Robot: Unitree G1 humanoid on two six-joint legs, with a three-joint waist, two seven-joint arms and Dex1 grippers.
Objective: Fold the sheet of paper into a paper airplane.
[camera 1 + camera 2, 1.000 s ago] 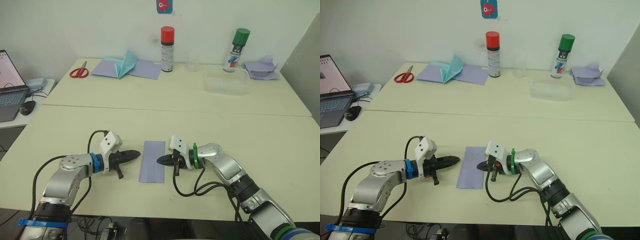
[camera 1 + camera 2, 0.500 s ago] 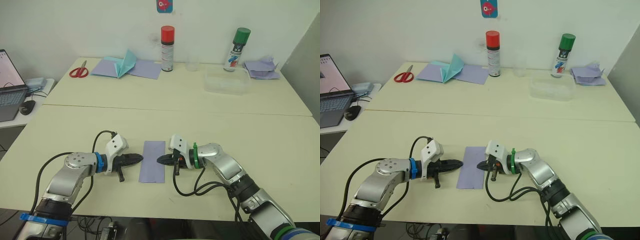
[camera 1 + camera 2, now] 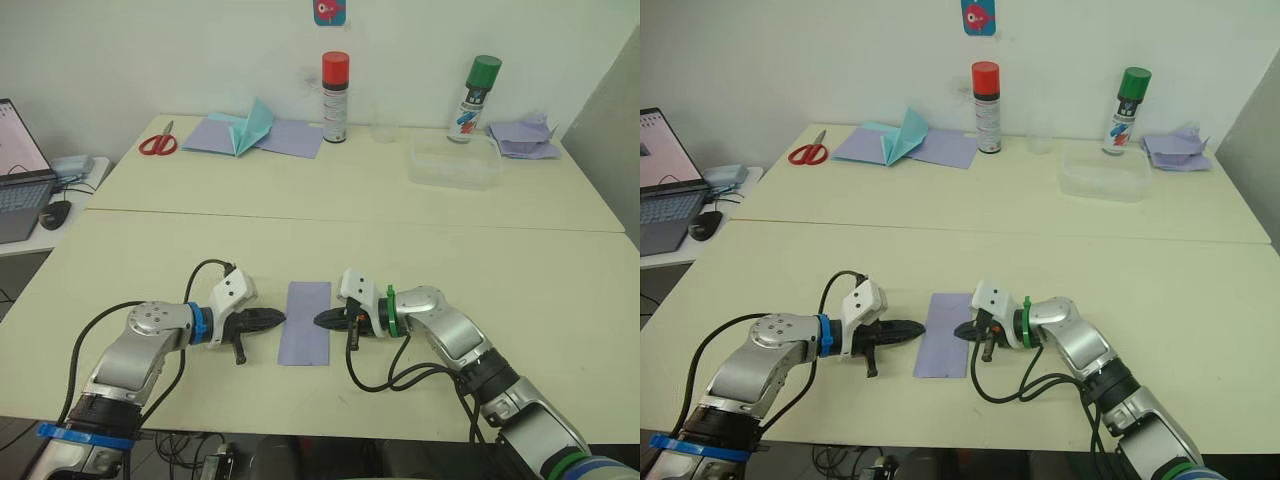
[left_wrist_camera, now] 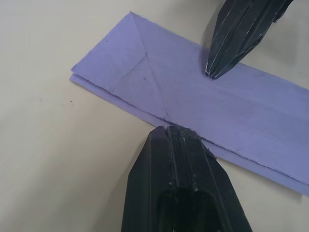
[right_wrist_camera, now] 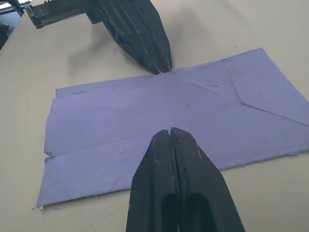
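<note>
Two hands closed | left hand (image 3: 279,318), right hand (image 3: 321,320) | sheet of paper (image 3: 305,323) flat between, tips touching opposite edges

Thin, matt purple sheet of paper (image 4: 203,104) with creases and slightly rough edges, smooth, pale matt table (image 4: 53,145), black, ridged, hard-looking fingers (image 5: 145,36)

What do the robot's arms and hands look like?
Both arms are shiny silver metal with black cables looping alongside. The left hand has a blue ring at its wrist, the right hand a green one. Each carries a white block and two black fingers tapering to a point.
</note>
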